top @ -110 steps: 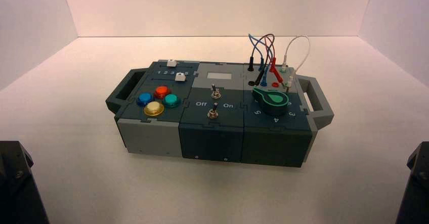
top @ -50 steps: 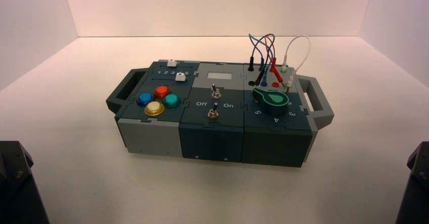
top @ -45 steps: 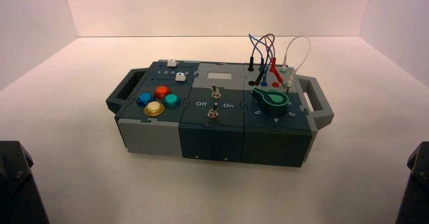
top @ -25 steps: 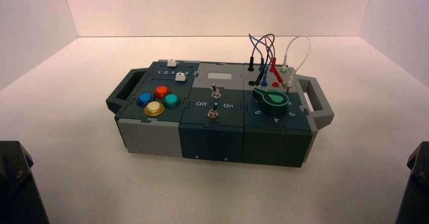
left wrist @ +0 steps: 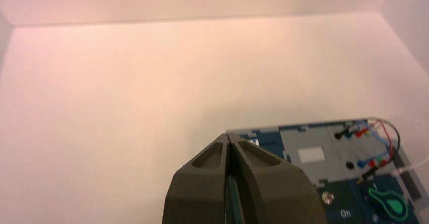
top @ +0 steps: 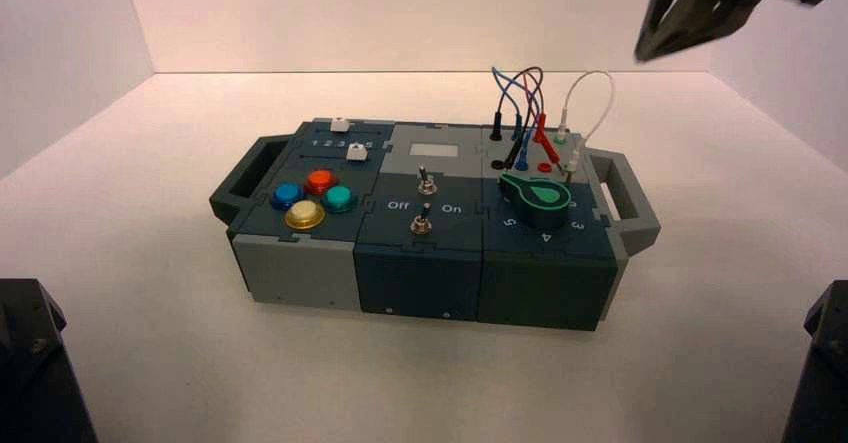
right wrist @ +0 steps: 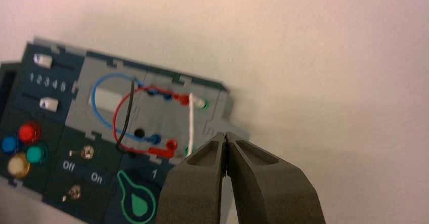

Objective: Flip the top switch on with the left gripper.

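— How far along is the flip?

— Not begun, I'd say. My left hand (left wrist: 228,139) hangs high over the counter (top: 140,293) with its fingers pressed together and nothing between them, well apart from the box (top: 300,273). The whole approach and the push are left to do.

— Where's the top switch?

— The top switch (top: 426,182) stands mid-box, just in front of the pale grey window (top: 433,150), with the twin toggle (top: 421,225) nearer the front wall. I cannot tell which way its lever leans.

— And the other arm?

— My right hand (right wrist: 225,135), fingers also closed on nothing, is raised above the end with the wires (right wrist: 121,113).

— Any writing?

— "Off" and "On" between the toggles, "12345" by the white sliders (right wrist: 48,103), and a "1" beside the green knob (right wrist: 135,201).
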